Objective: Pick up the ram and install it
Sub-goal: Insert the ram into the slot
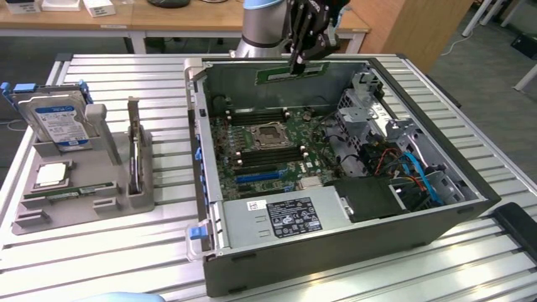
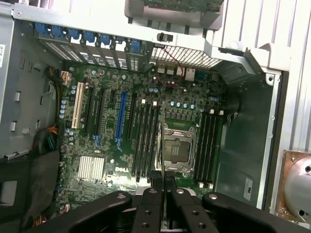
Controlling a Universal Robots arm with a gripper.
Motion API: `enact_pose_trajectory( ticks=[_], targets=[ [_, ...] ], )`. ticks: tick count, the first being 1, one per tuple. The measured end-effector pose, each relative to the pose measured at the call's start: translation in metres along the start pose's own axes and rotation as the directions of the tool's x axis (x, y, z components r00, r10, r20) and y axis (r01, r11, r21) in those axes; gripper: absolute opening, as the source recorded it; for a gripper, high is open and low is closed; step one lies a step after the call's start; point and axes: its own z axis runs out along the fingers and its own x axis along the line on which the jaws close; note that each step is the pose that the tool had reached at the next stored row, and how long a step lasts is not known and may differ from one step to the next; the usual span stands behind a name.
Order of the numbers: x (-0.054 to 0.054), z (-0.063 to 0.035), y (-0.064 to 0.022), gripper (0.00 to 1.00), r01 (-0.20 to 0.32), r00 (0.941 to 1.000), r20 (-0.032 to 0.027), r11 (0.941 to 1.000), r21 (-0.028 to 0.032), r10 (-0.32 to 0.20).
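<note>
Holding the ram clamped between its fingers, the hand hangs above the far side of the open computer case. I judge the stick must be level and parallel with the black memory slots beside the processor socket.

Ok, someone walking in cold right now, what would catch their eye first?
The open computer case with its green motherboard sits centre stage. Above its far wall the gripper holds the ram level in the air. On the exterior view's left, a grey tray props up a hard drive.
</note>
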Motion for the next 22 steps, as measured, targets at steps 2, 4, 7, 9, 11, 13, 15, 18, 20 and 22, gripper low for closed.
enact_pose_trajectory(
  ticks=[2, 4, 7, 9, 11, 13, 15, 18, 20, 22],
  targets=[
    [0.000, 0.0027, -0.0002, 0.13, 0.000, 1.0000, -0.0012, 1.0000, -0.0006, 0.000],
    [0.000, 0.0053, -0.0003, 0.13, 0.000, 1.0000, -0.0016, 1.0000, -0.0010, 0.000],
    [0.001, 0.0084, -0.0005, 0.13, 0.000, 1.0000, -0.0028, 1.0000, -0.0018, 0.000],
    [0.001, 0.0094, -0.0006, 0.13, -0.001, 1.0000, -0.0030, 1.0000, -0.0023, 0.001],
    [0.001, 0.0094, -0.0006, 0.13, -0.001, 1.0000, -0.0029, 1.0000, -0.0023, 0.001],
    [0.001, 0.0097, -0.0006, 0.13, -0.001, 1.0000, -0.0029, 1.0000, -0.0024, 0.001],
    [0.001, 0.0123, -0.0008, 0.13, 0.000, 1.0000, -0.0028, 1.0000, -0.0024, 0.000],
    [0.001, 0.0176, -0.0011, 0.13, -0.001, 1.0000, -0.0028, 1.0000, -0.0039, 0.001],
    [0.001, 0.0201, -0.0013, 0.13, -0.003, 1.0000, -0.0018, 0.9999, -0.0099, 0.003],
    [0.002, 0.0210, -0.0017, 0.13, -0.007, 1.0000, -0.0002, 0.9997, -0.0226, 0.007]
  ],
)
